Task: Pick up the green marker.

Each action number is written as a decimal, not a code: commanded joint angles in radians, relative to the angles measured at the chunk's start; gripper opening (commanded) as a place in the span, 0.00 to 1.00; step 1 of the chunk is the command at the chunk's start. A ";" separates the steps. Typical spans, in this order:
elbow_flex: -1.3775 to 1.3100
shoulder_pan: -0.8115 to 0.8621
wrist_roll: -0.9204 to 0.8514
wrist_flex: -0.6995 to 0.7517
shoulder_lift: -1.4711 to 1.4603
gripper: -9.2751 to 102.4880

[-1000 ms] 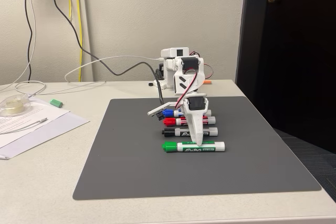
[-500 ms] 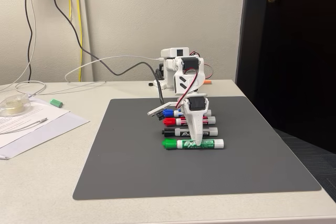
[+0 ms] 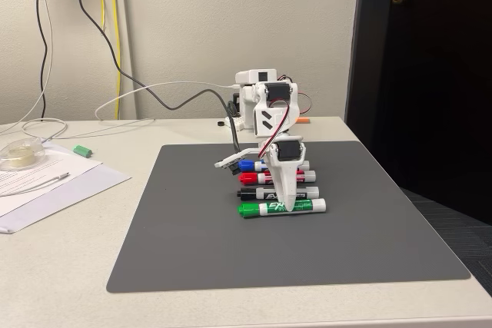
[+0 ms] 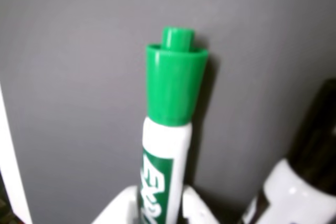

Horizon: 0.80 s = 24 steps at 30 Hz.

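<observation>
The green marker (image 3: 307, 206), with a white barrel and a green cap pointing left in the fixed view, lies on the dark grey mat (image 3: 192, 228), its right end a little raised. My gripper (image 3: 288, 203) comes down on its middle. In the wrist view the green marker (image 4: 173, 93) runs up from between my two white fingers (image 4: 118, 209), and the gripper (image 4: 157, 208) is shut on its barrel. The black marker (image 3: 257, 193) lies just behind it and shows at the wrist view's right edge (image 4: 310, 156).
A red marker (image 3: 250, 178) and a blue marker (image 3: 246, 165) lie in a row behind the black one. On the table's left are papers (image 3: 46, 186), a tape roll (image 3: 17, 154) and a small green piece (image 3: 82, 150). A dark door (image 3: 430, 74) stands at right.
The green marker has shifted back toward the black marker and tilted, its right end rising slightly. The gripper has stayed over its middle.
</observation>
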 commanded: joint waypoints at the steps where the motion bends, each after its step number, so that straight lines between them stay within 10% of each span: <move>1: -0.009 0.014 -0.031 0.040 0.011 0.19; 24: -0.011 0.069 -0.143 0.270 0.017 0.18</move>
